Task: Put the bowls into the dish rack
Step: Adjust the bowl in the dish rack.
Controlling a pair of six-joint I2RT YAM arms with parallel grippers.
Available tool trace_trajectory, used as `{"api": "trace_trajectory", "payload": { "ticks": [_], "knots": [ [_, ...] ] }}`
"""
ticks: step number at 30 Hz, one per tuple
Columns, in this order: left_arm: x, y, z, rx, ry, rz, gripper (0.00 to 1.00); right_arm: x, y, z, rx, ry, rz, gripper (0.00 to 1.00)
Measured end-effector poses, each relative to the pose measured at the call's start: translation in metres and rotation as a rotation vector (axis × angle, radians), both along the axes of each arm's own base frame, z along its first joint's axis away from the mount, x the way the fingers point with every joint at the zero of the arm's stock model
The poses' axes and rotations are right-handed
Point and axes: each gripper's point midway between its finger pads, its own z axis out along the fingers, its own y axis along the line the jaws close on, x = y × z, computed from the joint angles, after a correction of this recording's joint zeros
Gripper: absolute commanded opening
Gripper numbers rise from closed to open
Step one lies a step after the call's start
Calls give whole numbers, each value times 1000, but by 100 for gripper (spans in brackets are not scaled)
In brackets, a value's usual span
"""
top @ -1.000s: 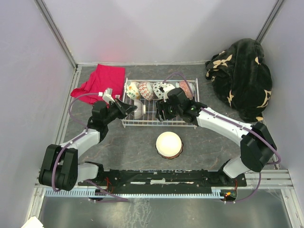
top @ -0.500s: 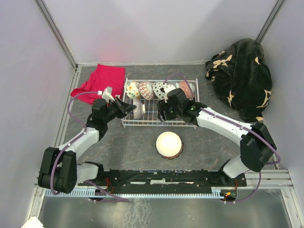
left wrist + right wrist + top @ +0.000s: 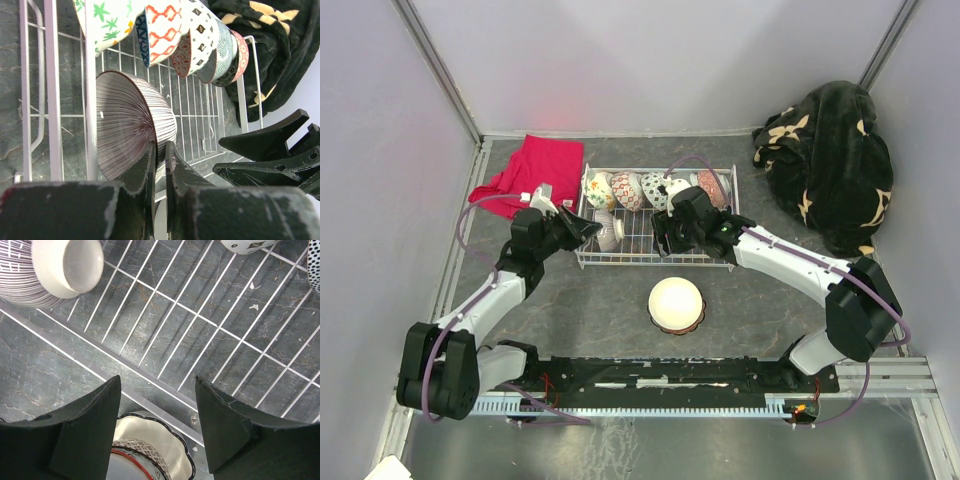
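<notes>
The white wire dish rack (image 3: 650,262) holds a back row of several patterned bowls (image 3: 628,190) standing on edge. My left gripper (image 3: 598,232) is shut on the rim of a striped bowl (image 3: 610,233), held tilted over the rack's front left corner. In the left wrist view the gripper (image 3: 160,160) pinches the rim of the striped bowl (image 3: 125,125) just inside the rack wires (image 3: 52,100). My right gripper (image 3: 663,240) is open and empty over the rack's front rail (image 3: 145,405). A stack of bowls stands on the table in front of the rack, and it also shows in the right wrist view (image 3: 150,455).
A red cloth (image 3: 530,170) lies left of the rack. A black patterned blanket (image 3: 830,160) is heaped at the back right. Grey walls close in on both sides and the back. My two grippers are close together over the rack's front.
My left arm has shifted slightly and the striped bowl has moved a little to the left in the rack's corner. My right gripper has barely moved.
</notes>
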Motion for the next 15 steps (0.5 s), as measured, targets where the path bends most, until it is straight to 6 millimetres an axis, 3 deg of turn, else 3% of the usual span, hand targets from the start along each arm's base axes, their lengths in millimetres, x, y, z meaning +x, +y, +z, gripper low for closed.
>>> {"api": "trace_trajectory", "payload": {
  "ticks": [8,15],
  "knots": [
    [2,12,2,34,16,69,14,0,-1,0,-4,1,-3,69],
    [10,38,-1,108,31,199,16,0,-1,1,-2,-1,-2,69]
  ]
}}
